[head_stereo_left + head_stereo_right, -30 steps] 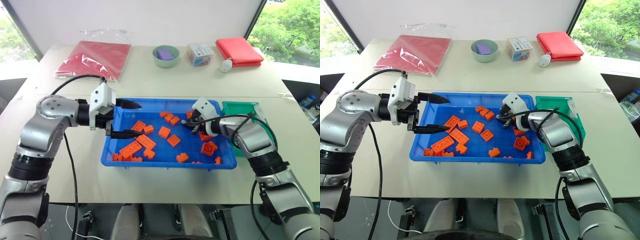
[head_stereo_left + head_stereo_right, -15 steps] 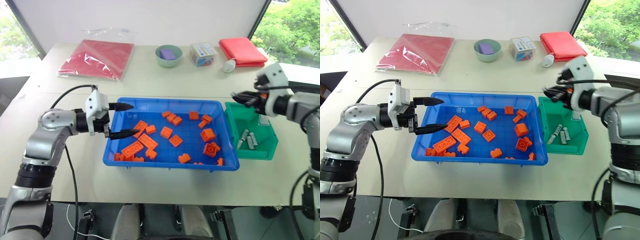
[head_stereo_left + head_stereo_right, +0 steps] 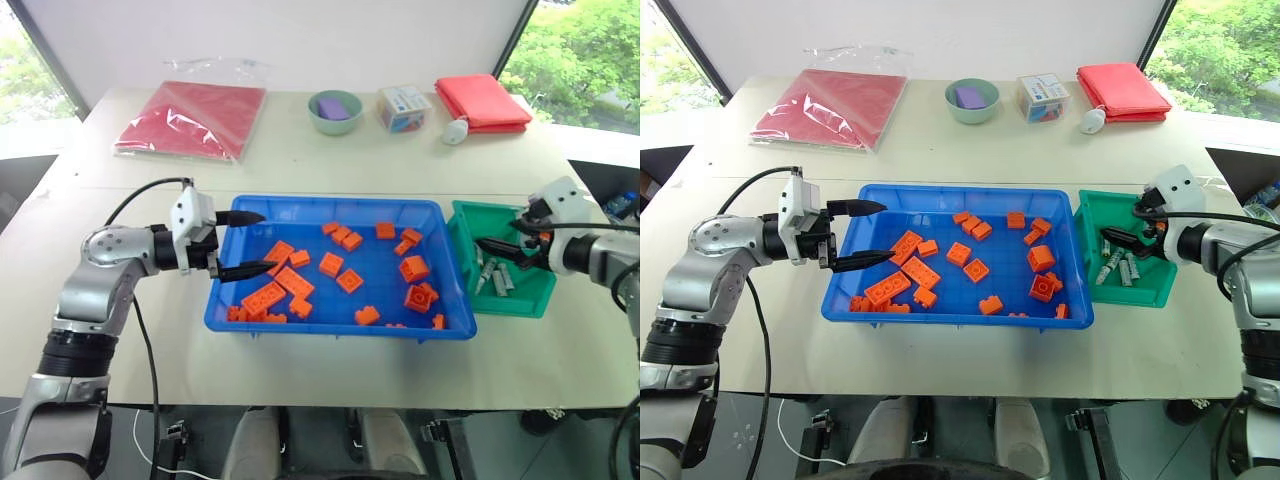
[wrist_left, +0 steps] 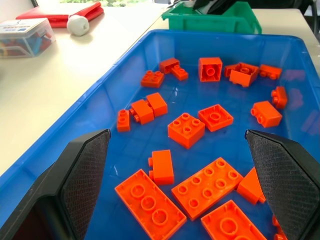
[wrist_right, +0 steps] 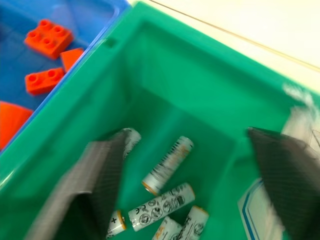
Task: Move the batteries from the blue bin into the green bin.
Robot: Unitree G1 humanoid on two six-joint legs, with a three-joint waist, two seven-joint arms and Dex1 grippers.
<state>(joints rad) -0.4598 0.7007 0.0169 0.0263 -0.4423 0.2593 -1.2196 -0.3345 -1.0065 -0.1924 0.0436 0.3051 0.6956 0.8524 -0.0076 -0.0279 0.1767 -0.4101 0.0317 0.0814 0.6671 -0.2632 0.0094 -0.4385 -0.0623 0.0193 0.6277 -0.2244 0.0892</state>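
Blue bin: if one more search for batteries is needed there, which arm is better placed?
Left. The left gripper is open over the blue bin; the right gripper is over the green bin.

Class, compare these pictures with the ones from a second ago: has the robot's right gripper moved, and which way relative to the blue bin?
Yes. The right gripper has left the blue bin and now hangs open over the green bin beside it.
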